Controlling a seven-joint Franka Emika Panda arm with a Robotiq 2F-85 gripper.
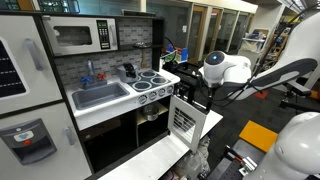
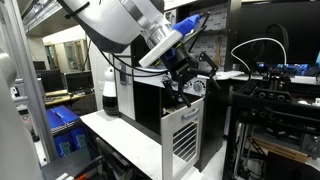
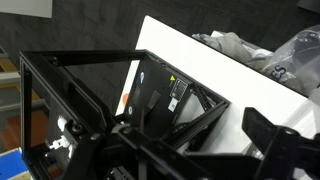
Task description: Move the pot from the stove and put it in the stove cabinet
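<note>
Wrist view: black claw (image 3: 165,148) spread fully, holding nothing. In an exterior view, the white four-burner toy stove (image 1: 152,82) shows no pot. A small shiny silver metal pot (image 1: 152,114) seems to sit inside the dark stove cabinet (image 1: 148,130) below, whose white slatted door (image 1: 183,118) hangs open. Judged light, rigid and slick: pinch one wall at the rim, gently.

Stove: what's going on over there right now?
The arm has its fingers open and empty near the front edge of the stove, above the open cabinet door. No pot shows on the burners. A pale shiny shape inside the dark cabinet may be the pot, but it is too small to be sure.
</note>
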